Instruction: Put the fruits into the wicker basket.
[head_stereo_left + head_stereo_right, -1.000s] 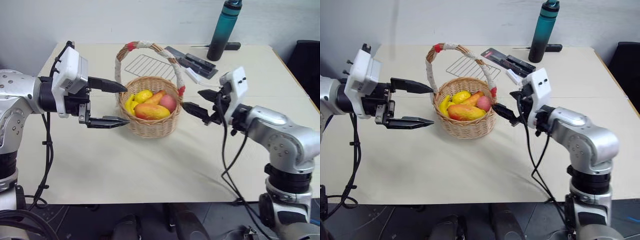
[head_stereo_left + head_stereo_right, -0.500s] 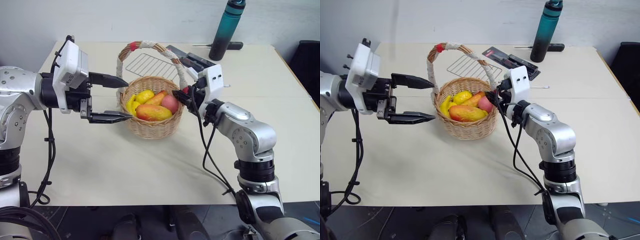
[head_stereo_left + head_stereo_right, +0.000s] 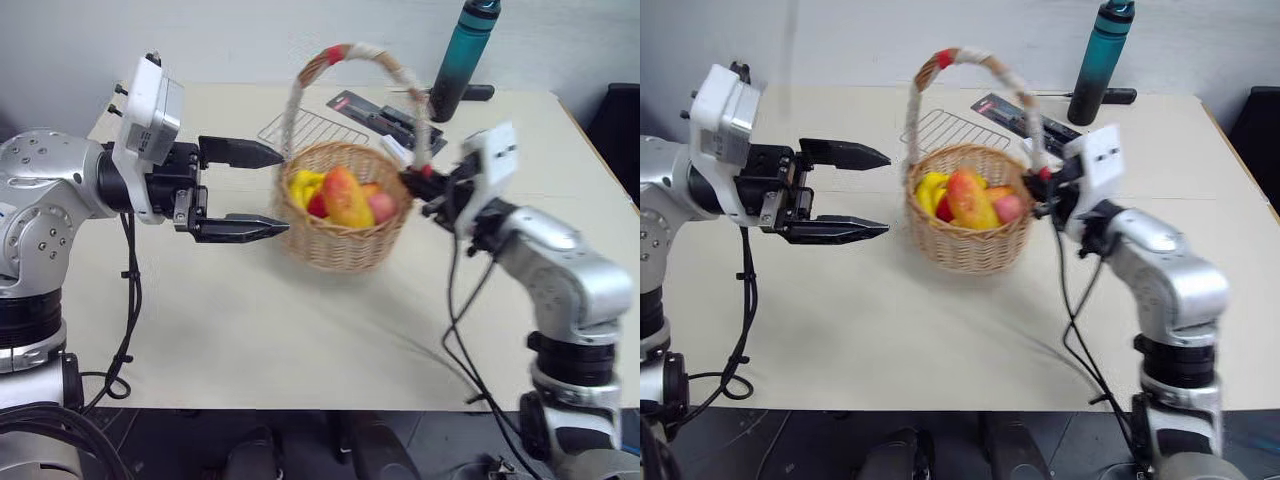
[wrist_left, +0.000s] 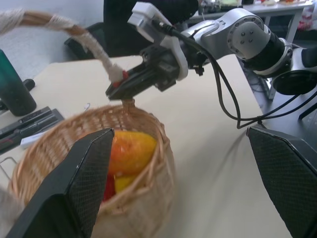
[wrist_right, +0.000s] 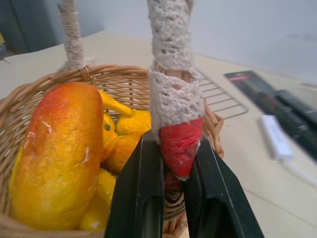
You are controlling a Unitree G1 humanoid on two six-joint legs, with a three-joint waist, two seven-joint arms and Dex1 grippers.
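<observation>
Several bright fruits (image 3: 970, 197) fill the tan wicker basket (image 3: 965, 240).

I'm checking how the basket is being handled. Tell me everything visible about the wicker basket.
The wicker basket is round, tan and woven, with a tall arched handle wrapped in white cord, red at one end and near the top. It holds the fruits. The right pincer is shut on the handle's red end. The open left pincer stands beside it, apart.

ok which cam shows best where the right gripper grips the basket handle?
Right wrist view: right gripper is shut on the red end of the wicker basket handle, close up. Head views show the grip small at the rim; left wrist view shows it side-on.
</observation>
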